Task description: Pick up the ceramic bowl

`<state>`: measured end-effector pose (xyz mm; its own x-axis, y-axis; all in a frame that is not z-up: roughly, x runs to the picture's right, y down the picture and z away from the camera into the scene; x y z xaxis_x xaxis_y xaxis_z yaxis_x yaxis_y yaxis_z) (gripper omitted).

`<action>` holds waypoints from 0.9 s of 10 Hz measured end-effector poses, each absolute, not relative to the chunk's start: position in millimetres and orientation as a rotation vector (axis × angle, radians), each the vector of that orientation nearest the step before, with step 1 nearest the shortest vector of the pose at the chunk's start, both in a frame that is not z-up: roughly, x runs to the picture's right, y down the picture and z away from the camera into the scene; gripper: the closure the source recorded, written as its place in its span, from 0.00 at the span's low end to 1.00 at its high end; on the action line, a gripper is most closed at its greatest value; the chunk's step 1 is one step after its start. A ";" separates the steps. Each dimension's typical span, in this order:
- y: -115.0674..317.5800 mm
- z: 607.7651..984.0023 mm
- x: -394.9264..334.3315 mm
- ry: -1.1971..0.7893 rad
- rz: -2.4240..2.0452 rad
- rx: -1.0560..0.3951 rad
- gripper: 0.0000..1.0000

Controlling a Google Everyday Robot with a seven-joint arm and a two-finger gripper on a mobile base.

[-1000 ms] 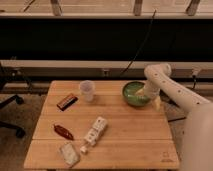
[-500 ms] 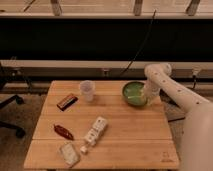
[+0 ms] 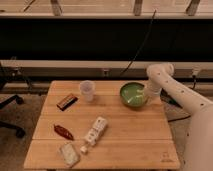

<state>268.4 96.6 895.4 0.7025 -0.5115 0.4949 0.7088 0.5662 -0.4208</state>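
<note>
The ceramic bowl, round, glossy green with a paler green inside, is at the back right of the wooden table. My gripper comes down from the white arm at the bowl's right rim and is partly hidden behind it. The bowl looks slightly tipped, with its inside facing the camera. I cannot tell whether it rests on the table.
A translucent whitish cup stands left of the bowl. A dark flat bar, a red-brown packet, a white box and a pale wrapped item lie on the left half. An office chair stands at the far left.
The gripper has closed at the bowl's right rim. The bowl has shifted a little and now looks more tipped. The other things have not moved.
</note>
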 end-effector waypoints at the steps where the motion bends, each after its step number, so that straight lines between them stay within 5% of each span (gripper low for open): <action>1: 93.6 892.5 269.0 -0.335 -0.751 -0.638 1.00; 9: 64.1 855.5 259.3 -0.350 -0.852 -0.625 1.00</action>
